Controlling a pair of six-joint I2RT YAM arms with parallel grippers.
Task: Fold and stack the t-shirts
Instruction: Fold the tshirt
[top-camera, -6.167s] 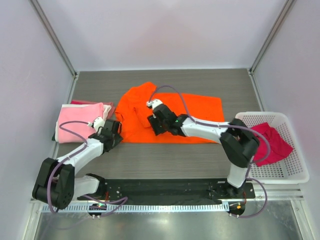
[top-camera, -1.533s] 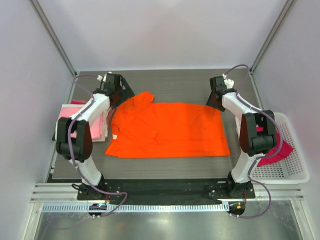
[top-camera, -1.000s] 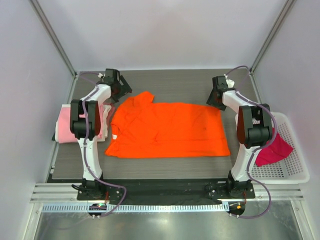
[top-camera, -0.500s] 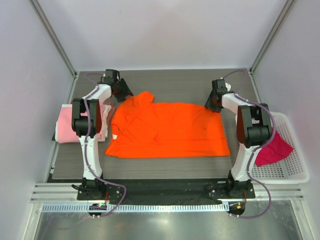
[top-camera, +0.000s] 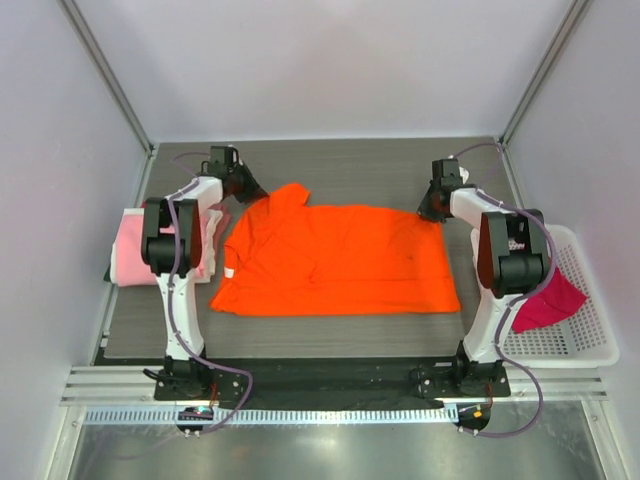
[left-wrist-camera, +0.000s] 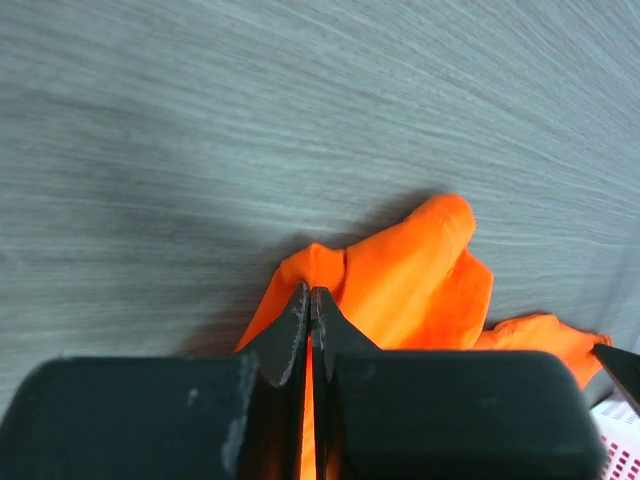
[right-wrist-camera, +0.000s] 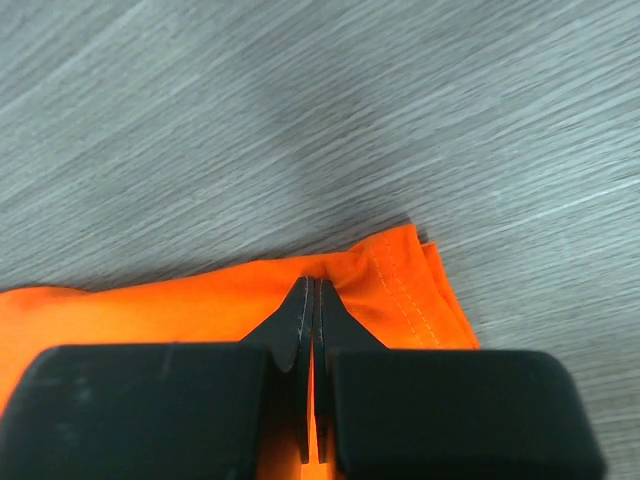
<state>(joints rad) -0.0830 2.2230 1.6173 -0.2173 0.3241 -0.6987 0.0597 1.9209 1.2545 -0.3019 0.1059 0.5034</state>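
A bright orange t-shirt (top-camera: 335, 258) lies spread flat across the middle of the table. My left gripper (top-camera: 254, 194) is shut on its far left corner, and the left wrist view shows orange cloth (left-wrist-camera: 400, 290) pinched between the black fingers (left-wrist-camera: 290, 335). At the far right corner my right gripper (top-camera: 430, 212) is shut on the hemmed edge (right-wrist-camera: 410, 290), bunching it at the fingertips. A light pink t-shirt (top-camera: 130, 245) lies folded at the left edge of the table. Another t-shirt, dark pink-red (top-camera: 545, 295), lies crumpled in the basket.
A white lattice basket (top-camera: 590, 330) stands at the right edge of the table. Metal frame posts (top-camera: 110, 85) rise at the back corners. Grey wood-grain table (top-camera: 350, 170) shows behind the shirt.
Both grippers have moved to the shirt's far corners and gone from open to shut on the cloth. The orange shirt itself has shifted toward the front and lies flatter.
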